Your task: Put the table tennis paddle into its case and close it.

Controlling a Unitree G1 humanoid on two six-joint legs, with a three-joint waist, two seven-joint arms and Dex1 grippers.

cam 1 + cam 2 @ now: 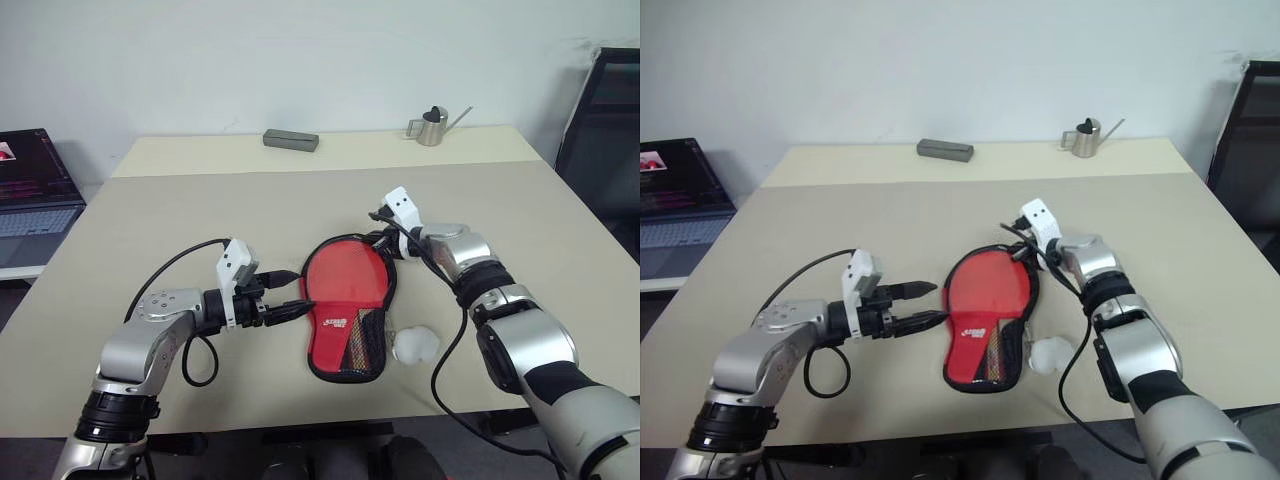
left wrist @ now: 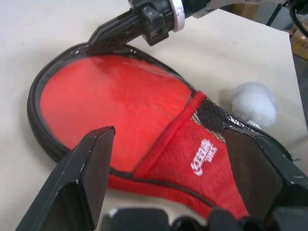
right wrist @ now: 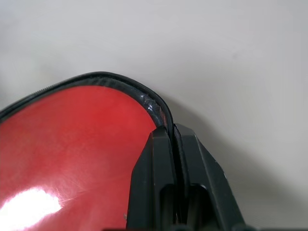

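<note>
- The case (image 1: pixel 345 315) is shown flat on the table (image 1: pixel 200 220), its long axis running from the round head, farther from the robot, to the narrow handle end nearer the robot.
- The paddle (image 2: pixel 110 103) is seen already inside; its red face is exposed across the round head, ringed by the black zipper edge (image 3: pixel 120 83), while the lower part is covered by the red pocket with white lettering.
- The right gripper (image 3: pixel 174 137) is shown with fingers pressed together, pinching the zipper edge at the far right rim of the head; whether the zipper pull itself is held cannot be told.
- The left gripper (image 1: pixel 925 305) is shown with fingers spread apart, holding nothing, just beside the case's left edge and pointing toward it.
- Relation governing the next move: the open rim curves away from the right gripper, around the head toward the left side. The right arm is judged better placed to draw the zipper; the left is judged placed to steady the case.
- A white ball (image 1: pixel 415 345) is noted just beside the handle end; the closing is judged not yet done.
</note>
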